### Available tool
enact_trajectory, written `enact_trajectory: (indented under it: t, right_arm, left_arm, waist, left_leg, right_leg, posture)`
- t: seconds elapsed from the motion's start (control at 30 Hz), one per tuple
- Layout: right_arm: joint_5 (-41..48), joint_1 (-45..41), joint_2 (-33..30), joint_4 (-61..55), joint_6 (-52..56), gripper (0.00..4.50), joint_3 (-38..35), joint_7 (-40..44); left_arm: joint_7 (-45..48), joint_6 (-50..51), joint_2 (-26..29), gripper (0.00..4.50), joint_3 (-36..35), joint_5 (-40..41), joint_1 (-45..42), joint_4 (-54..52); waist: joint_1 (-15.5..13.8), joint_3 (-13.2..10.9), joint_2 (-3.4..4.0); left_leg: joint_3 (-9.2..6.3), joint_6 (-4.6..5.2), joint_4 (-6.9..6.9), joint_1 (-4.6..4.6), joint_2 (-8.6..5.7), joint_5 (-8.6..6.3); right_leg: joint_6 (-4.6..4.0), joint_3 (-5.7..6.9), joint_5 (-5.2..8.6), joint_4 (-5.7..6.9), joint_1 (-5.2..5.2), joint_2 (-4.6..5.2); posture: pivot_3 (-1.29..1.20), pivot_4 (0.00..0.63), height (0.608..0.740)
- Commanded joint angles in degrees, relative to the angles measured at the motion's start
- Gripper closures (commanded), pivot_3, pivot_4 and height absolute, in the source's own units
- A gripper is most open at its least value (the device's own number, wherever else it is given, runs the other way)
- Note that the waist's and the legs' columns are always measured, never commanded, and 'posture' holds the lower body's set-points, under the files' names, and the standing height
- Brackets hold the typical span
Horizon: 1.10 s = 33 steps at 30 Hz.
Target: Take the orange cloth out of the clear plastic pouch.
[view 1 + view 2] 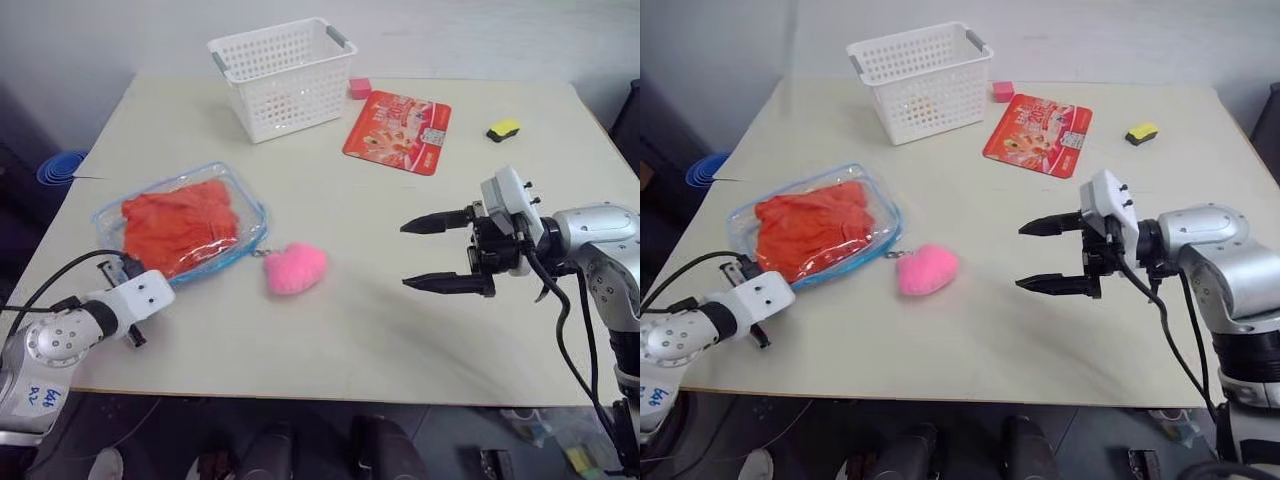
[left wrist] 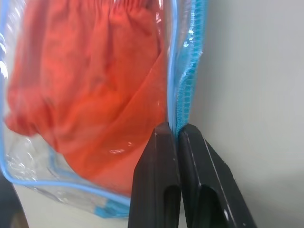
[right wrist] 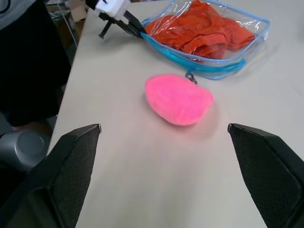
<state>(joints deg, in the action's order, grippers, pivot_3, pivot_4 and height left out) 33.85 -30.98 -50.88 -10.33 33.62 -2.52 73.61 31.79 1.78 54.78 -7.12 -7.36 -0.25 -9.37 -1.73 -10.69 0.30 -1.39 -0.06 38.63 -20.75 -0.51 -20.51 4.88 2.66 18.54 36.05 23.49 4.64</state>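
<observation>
The step in hand looks like securing the clear plastic pouch point(image 1: 180, 222); the left gripper point(image 2: 176, 135) has its jaws pinched on the blue zipper edge at the pouch's near corner, on the table's left side; the orange cloth point(image 1: 178, 225) lies inside, just beyond the jaws; the right gripper point(image 1: 438, 253), jaws spread wide, hovers well apart on the right; next it probably must reach into the pouch's opening.

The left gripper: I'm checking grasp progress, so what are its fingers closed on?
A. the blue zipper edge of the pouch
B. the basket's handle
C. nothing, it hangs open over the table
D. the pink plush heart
A: in the left wrist view the left gripper has its fingers pinched shut on the blue zipper edge of the pouch, cloth inside.
</observation>
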Motion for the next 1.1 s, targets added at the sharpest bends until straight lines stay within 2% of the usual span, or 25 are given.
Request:
enact_trajectory:
  t: [0.03,0.17,0.27,0.43,0.5,0.63,0.83,1.03,1.1]
  right_arm:
    - [0.37,1.74,-1.86,-1.64,-0.26,0.00,-3.95,-1.59]
    - [0.88,4.72,-3.10,-3.07,0.43,0.00,-6.23,-2.80]
    - [0.52,7.57,-4.69,-4.17,0.11,0.00,-8.02,-2.98]
    - [-2.01,14.22,-8.50,-4.08,-2.90,0.00,-12.43,-2.63]
    - [-2.36,16.81,-9.89,-3.27,-3.82,0.00,-15.28,-2.24]
    - [-2.49,19.10,-11.26,-2.14,-4.33,0.00,-19.41,-2.78]
    - [-2.67,20.97,-11.65,-2.95,-5.03,0.00,-20.41,-3.09]
    - [-2.63,20.08,-11.85,-2.73,-5.39,0.00,-19.48,-3.36]
    - [-2.84,19.36,-11.76,-2.50,-5.68,0.00,-18.72,-3.42]
  left_arm:
    - [4.44,-14.54,0.69,4.48,2.50,1.74,-4.31,2.97]
    - [9.44,-24.08,-1.26,4.48,8.53,1.77,-11.85,5.99]
    - [11.84,-22.55,-7.30,4.48,15.24,-0.27,-20.71,10.00]
    - [12.06,-8.86,-19.06,4.48,23.83,-7.61,-31.22,13.75]
    - [11.74,-1.90,-22.99,4.48,26.35,-10.73,-32.77,12.78]
    - [10.63,12.11,-29.15,4.48,26.81,-13.00,-33.30,7.39]
    - [13.67,24.30,-31.16,4.48,29.20,-14.49,-31.67,-3.54]
    - [14.13,26.60,-30.44,4.48,30.95,-15.25,-30.92,-8.20]
    - [13.53,25.34,-29.79,4.00,30.08,-14.72,-30.57,-7.67]
  waist:
    - [0.32,0.01,0.02]
    - [0.37,0.01,0.02]
    - [0.26,0.03,0.07]
    - [0.09,0.01,0.02]
    - [0.14,0.01,0.01]
    - [0.39,0.01,0.02]
    - [0.24,0.01,0.02]
    - [0.19,0.01,0.02]
    - [0.22,0.01,0.02]
  left_leg:
    - [0.00,0.02,0.08,-0.11,0.00,-0.01]
    - [0.00,0.03,0.46,-0.46,-0.03,-0.03]
    - [0.06,0.04,0.52,-0.42,-0.06,-0.03]
    - [0.26,0.21,0.71,-0.42,-0.26,0.01]
    - [0.27,0.36,0.72,-0.40,-0.39,0.02]
    - [0.43,0.55,0.77,-0.32,-0.49,0.08]
    - [0.34,0.55,1.05,-0.39,-0.44,0.08]
    - [0.34,0.55,1.07,-0.40,-0.43,0.07]
    - [0.34,0.55,1.07,-0.39,-0.43,0.07]
  right_leg:
    - [0.01,0.00,-0.01,0.07,0.07,0.00]
    - [0.05,0.08,-0.03,0.41,0.28,-0.01]
    - [0.07,0.07,-0.04,0.53,0.25,-0.05]
    - [0.25,0.26,-0.13,0.83,0.26,-0.10]
    - [0.33,0.25,-0.17,0.85,0.26,-0.13]
    - [0.58,0.02,-0.31,0.83,0.24,-0.08]
    - [0.62,-0.35,-0.33,0.86,0.17,0.02]
    - [0.62,-0.52,-0.34,0.83,0.17,0.05]
    - [0.62,-0.54,-0.34,0.83,0.17,0.06]
  posture:
    - [0.00,0.150,0.740]
    - [0.00,0.150,0.740]
    - [0.00,0.150,0.740]
    - [0.00,0.150,0.740]
    - [0.00,0.150,0.740]
    - [0.00,0.150,0.740]
    - [0.00,0.150,0.740]
    - [0.00,0.150,0.740]
    - [0.00,0.150,0.740]
